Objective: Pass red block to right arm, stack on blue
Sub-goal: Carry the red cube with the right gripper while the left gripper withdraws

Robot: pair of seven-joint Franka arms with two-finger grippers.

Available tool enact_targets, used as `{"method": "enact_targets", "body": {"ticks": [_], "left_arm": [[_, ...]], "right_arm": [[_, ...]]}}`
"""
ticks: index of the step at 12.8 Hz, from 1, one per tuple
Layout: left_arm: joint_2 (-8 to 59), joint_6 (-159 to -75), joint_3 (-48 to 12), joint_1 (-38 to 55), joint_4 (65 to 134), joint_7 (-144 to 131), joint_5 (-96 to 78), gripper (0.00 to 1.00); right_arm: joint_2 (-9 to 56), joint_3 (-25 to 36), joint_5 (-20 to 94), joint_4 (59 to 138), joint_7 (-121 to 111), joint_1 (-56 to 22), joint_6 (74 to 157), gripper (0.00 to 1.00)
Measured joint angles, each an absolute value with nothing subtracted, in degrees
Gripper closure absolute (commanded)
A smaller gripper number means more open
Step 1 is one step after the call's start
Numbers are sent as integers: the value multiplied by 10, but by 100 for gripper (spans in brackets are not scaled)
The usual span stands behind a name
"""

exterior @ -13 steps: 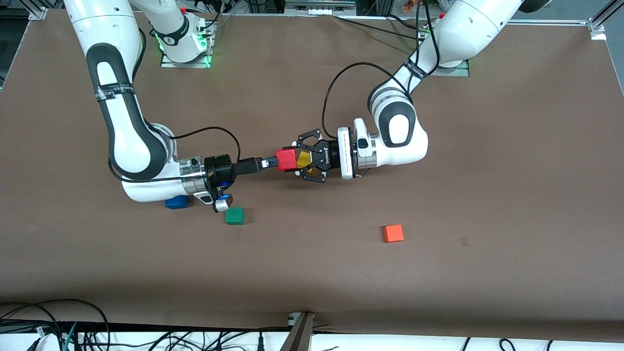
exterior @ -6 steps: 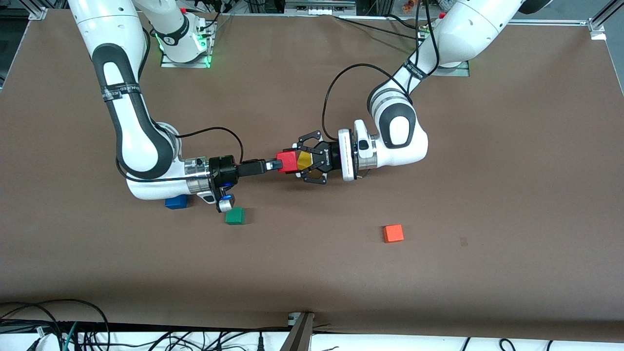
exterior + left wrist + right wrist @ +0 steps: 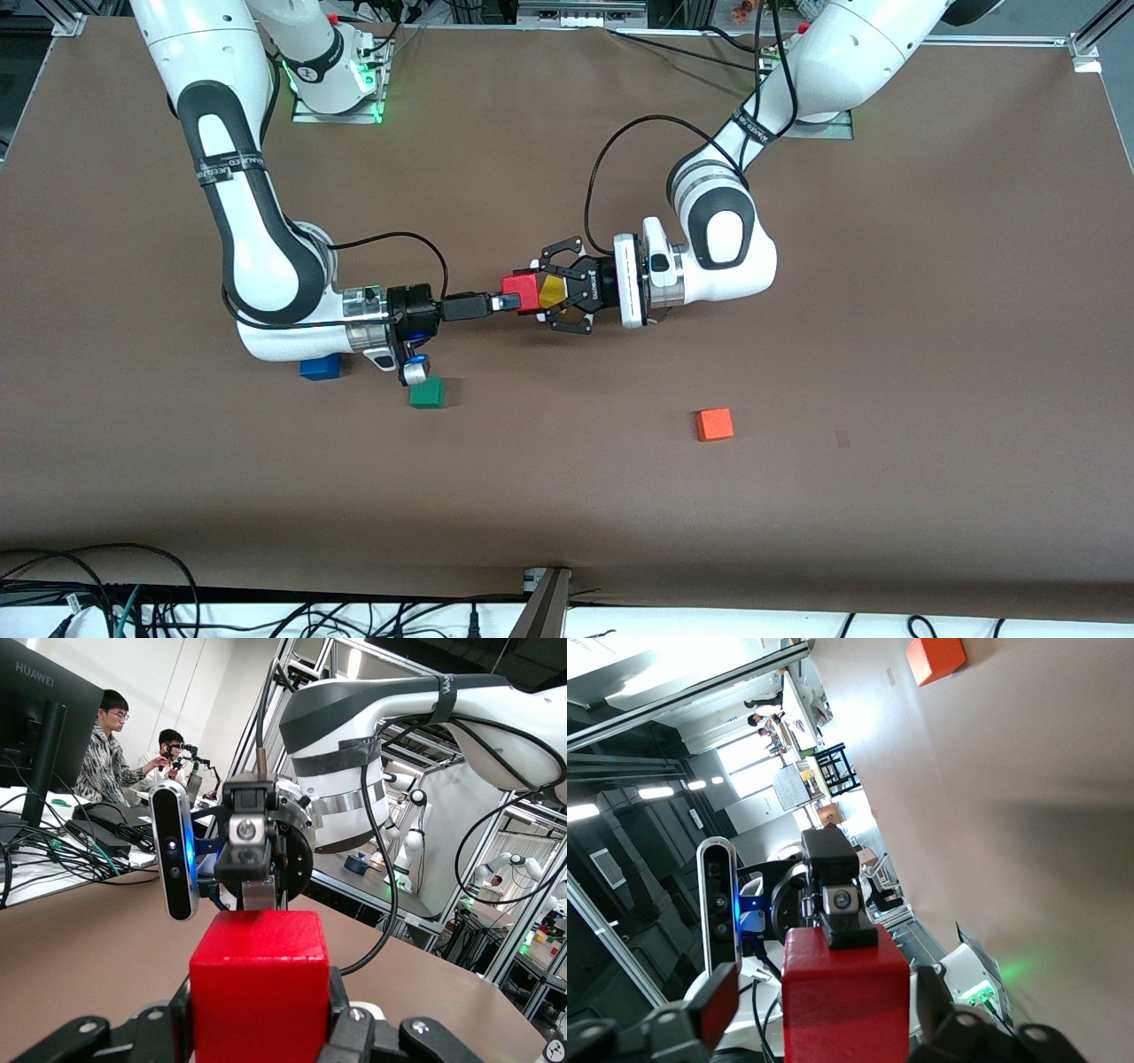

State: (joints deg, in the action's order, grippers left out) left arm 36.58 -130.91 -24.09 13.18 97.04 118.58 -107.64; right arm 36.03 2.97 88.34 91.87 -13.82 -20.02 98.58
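The red block (image 3: 520,290) hangs in the air over the middle of the table, with my left gripper (image 3: 534,293) shut on it. In the left wrist view the block (image 3: 259,992) sits tight between the black fingers. My right gripper (image 3: 507,303) meets it head-on from the right arm's end and is open. In the right wrist view its pads (image 3: 719,1001) flank the block (image 3: 844,1005) with a gap showing on each side. The blue block (image 3: 321,367) lies on the table, partly under the right arm's wrist.
A green block (image 3: 427,392) lies beside the blue one, just below the right wrist's camera. An orange-red block (image 3: 714,424) lies nearer the front camera toward the left arm's end. Cables run along the table's front edge.
The right arm has slid toward the left gripper, bringing its fingers around the red block, and its jaws have narrowed. The left arm and the block have stayed put.
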Motion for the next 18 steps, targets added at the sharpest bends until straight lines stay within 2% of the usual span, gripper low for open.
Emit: {"method": "enact_targets", "body": {"ticks": [3,4,5,6,7,10,12,16,18], "left_arm": [[366,-1309,-241,131,966,1185,-1081,96],[366,-1309,-241,131,966,1185,-1081,91],[366,-1309,-241,131,966,1185,-1081,76],[366,-1309,-241,132,966,1185,-1081,18],[366,-1309,-241,132,965,1185,-1081,0],[365,-1307,-243,138,961,1187,-1081,0],[363,-1307,-243,137,957,1187,-1081,0],[356,-1307,-241,125,957,1166,-1073,0],[349,-1303,-241,107,955,1107,-1013,0]], "right_arm": [[361,30,884,920,-142,-199,985,100],[361,30,884,920,-142,-199,985,100],[361,30,884,920,-142,-199,985,100],[361,30,884,920,-142,-199,985,100],[360,31,884,920,-142,-198,984,100],[357,36,874,918,-142,-197,986,100],[354,56,828,907,-142,-197,986,100],[343,106,688,867,-142,-194,986,100],[336,119,572,856,-142,-194,987,100]]}}
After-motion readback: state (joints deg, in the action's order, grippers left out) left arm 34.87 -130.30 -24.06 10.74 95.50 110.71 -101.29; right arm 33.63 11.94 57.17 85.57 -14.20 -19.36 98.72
